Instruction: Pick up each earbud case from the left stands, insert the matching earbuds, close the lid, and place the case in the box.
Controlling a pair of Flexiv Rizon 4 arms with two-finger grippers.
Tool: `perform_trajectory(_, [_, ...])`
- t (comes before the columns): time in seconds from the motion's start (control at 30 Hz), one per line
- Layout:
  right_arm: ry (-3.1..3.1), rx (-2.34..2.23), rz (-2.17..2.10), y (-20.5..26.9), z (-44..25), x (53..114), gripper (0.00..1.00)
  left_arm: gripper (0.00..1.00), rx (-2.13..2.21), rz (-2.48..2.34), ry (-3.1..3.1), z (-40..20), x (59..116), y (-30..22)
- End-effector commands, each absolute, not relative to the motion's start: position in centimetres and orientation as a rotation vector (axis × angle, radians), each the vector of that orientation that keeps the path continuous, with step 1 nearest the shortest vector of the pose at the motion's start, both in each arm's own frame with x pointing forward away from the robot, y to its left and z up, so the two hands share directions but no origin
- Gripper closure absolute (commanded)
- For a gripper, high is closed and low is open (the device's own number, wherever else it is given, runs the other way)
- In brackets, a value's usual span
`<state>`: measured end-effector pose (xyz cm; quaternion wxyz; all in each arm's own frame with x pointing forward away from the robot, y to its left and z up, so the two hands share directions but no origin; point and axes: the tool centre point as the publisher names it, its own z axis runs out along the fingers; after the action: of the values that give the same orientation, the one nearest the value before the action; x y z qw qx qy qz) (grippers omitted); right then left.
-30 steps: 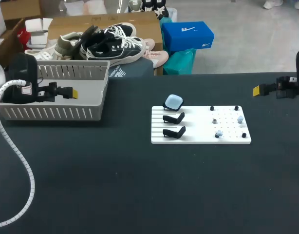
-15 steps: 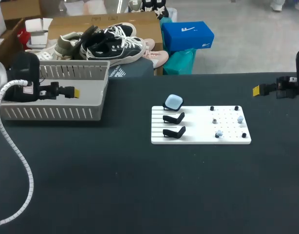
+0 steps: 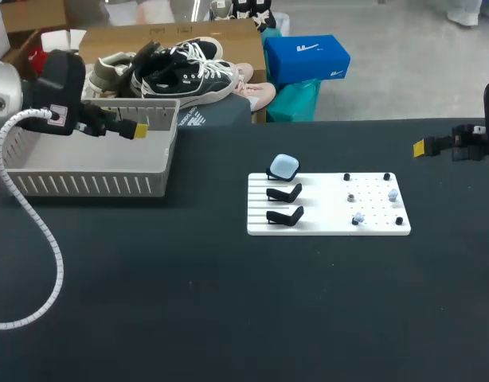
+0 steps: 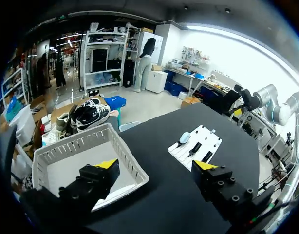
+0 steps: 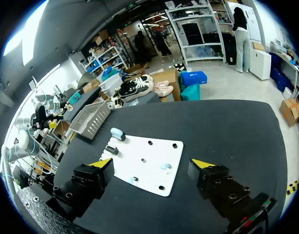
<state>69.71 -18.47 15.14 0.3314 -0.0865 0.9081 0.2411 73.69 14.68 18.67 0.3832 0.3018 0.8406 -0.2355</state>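
Earbud case (image 3: 283,166) pick-up is the step in hand, I judge, and neither arm is near it. Closest to me lies the matte black counter (image 3: 189,302). On it sits a flat white board (image 3: 328,227), grooved on its left. The two near stands (image 3: 284,215), black angled hooks, are bare; the far stand carries the case, a smooth pale-blue pebble. Small pale earbuds (image 3: 393,194) sit among black pegs beside them. Farther off, my left claw (image 3: 138,130) hangs open and empty over the slatted grey plastic box (image 3: 85,185); my right claw (image 3: 420,146), open too, is well apart from the board. Next, the left claw must cross over and pinch that slick shell squarely.
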Motion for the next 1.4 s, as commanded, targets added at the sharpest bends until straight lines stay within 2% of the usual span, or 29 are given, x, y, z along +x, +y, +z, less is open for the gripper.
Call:
perform_trajectory(0.03, [2.372, -0.230, 0.634, -18.5, 15.0, 69.8, 0.00, 0.00, 1.191, -0.720, 1.964, 18.2, 75.7, 13.0])
perform_trajectory(0.5, [2.372, -0.230, 0.634, -18.5, 15.0, 69.8, 0.00, 0.00, 1.593, -0.686, 1.758, 14.4, 77.9, 6.1])
perform_trajectory(1.03, [2.372, -0.230, 0.634, -18.5, 15.0, 69.8, 0.00, 0.00, 1.636, -0.844, 1.716, 10.5, 81.0, 1.8])
perform_trajectory(1.4, [2.372, -0.230, 0.634, -18.5, 15.0, 69.8, 0.00, 0.00, 1.711, -0.912, 1.636, 7.8, 80.6, -1.9])
